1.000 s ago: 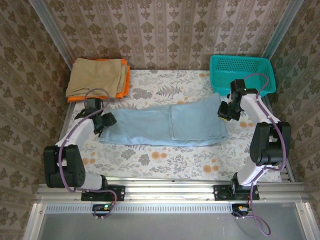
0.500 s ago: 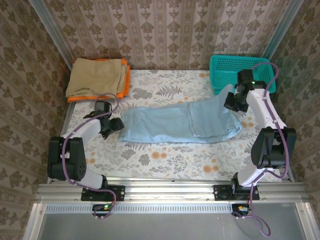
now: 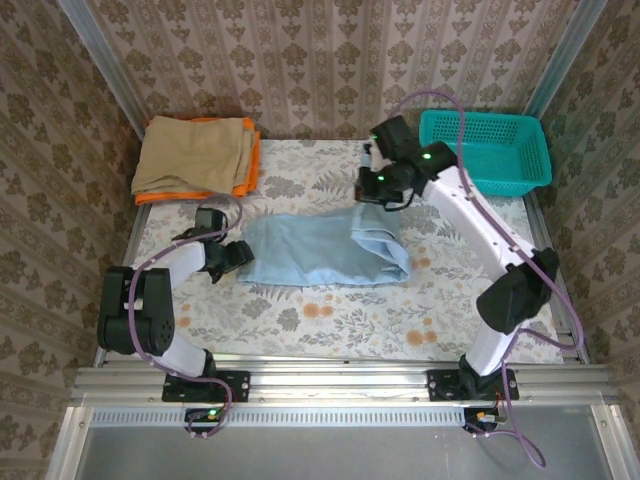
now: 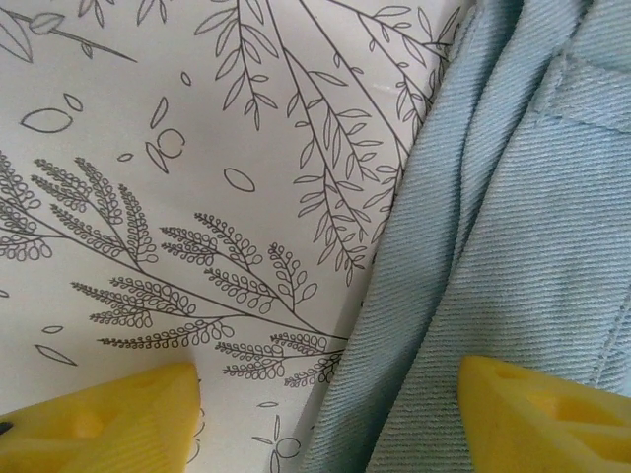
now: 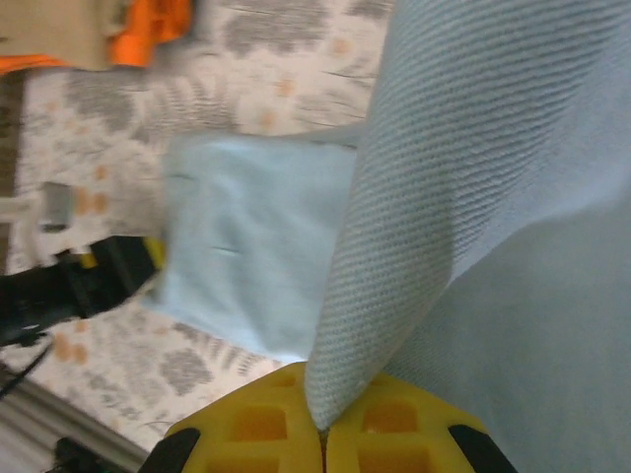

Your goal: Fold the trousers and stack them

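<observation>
The pale light-blue trousers (image 3: pixel 320 250) lie across the middle of the flowered table, their right end lifted and carried leftward over the rest. My right gripper (image 3: pixel 375 188) hangs above that end, shut on a pinched fold of the trousers (image 5: pixel 463 177), which rises from between its yellow fingers (image 5: pixel 256 424). My left gripper (image 3: pixel 232 256) sits low at the trousers' left edge, open. In the left wrist view one yellow fingertip (image 4: pixel 108 419) is over bare tablecloth and the other (image 4: pixel 547 409) over the trousers (image 4: pixel 493 256), with the cloth's edge between them.
A folded tan-beige cloth (image 3: pixel 195 152) rests on an orange folded cloth (image 3: pixel 252 165) at the back left corner. A teal basket (image 3: pixel 485 148) stands at the back right. Patterned walls close in the table on three sides.
My right gripper has swung from the far right to the table's middle, dragging the trousers' right end up and over leftward. The left gripper has shifted slightly right along the left edge.
</observation>
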Tool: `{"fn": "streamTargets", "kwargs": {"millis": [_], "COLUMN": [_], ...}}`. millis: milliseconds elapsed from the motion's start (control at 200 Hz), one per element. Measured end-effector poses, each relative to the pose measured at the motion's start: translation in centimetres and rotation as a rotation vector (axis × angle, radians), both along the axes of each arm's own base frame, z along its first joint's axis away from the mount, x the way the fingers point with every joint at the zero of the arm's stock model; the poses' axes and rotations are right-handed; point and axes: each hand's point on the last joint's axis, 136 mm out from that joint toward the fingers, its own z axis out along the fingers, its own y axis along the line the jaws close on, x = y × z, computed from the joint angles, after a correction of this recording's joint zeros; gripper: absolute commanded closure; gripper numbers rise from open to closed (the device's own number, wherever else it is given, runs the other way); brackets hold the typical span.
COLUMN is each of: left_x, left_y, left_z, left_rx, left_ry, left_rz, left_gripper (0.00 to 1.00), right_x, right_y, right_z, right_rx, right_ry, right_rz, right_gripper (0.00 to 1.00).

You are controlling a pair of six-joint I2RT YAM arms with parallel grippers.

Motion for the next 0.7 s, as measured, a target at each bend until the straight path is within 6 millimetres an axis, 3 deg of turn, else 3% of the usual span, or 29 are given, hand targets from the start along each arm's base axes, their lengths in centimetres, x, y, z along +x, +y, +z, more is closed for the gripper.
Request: {"fn": "streamTargets", "kwargs": {"millis": [115, 305, 700], "left_x": [0.0, 0.0, 0.0], "left_y": [-0.1, 0.0, 0.1], "left_z": [0.0, -0.1, -0.1], "left_rx": [-0.003, -0.007, -0.008], "left_ry": [0.000, -0.002, -0.013], "left_rz": [-0.001, 0.002, 0.003], "left_gripper": [0.32, 0.34, 0.34], "right_x": [-0.1, -0.7, -1.2], "right_y": [4.9, 11.5, 20.1], "right_z": [0.0, -2.4, -6.4], "right_rx": [0.026, 0.036, 0.069], "right_ry": [0.000, 0.040, 0.092], "right_rz": [0.073, 0.167, 0.261], "right_gripper": [1.00, 1.00, 1.00]}}
